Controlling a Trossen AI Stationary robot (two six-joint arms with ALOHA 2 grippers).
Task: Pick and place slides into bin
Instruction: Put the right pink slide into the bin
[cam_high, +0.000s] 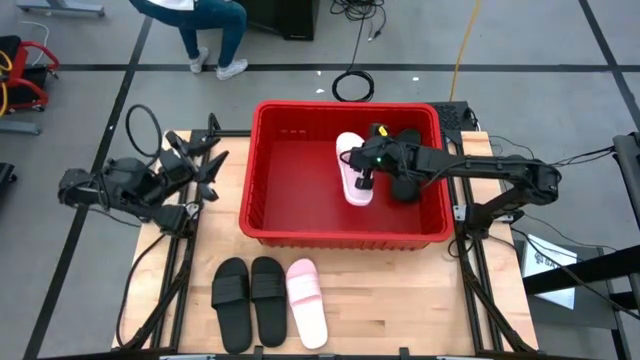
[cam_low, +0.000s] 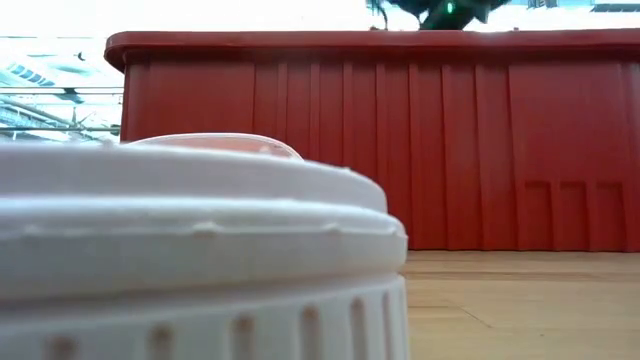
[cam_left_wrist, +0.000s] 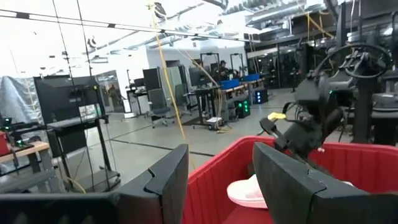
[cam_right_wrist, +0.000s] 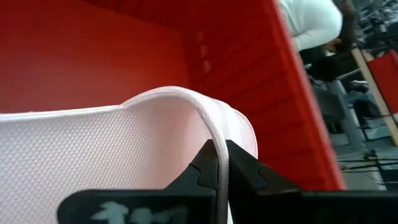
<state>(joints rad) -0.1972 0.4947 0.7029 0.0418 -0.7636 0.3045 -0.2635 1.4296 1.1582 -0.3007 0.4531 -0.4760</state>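
At the desk's left edge we see the left gripper (cam_high: 205, 170) idle, its jaws apart on nothing. Inside the red bin (cam_high: 300, 232), the right gripper (cam_high: 364, 176) has its jaws clamped on the rim of a pale pink slide (cam_high: 352, 170). We count two black slides (cam_high: 250, 292) and one pink slide (cam_high: 306, 301) on the wooden desk (cam_high: 400, 300) before the bin. A person (cam_high: 205, 25) stands on the grey floor beyond.

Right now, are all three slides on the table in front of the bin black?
No, the high view shows two black slides and one pink slide lying before the bin.
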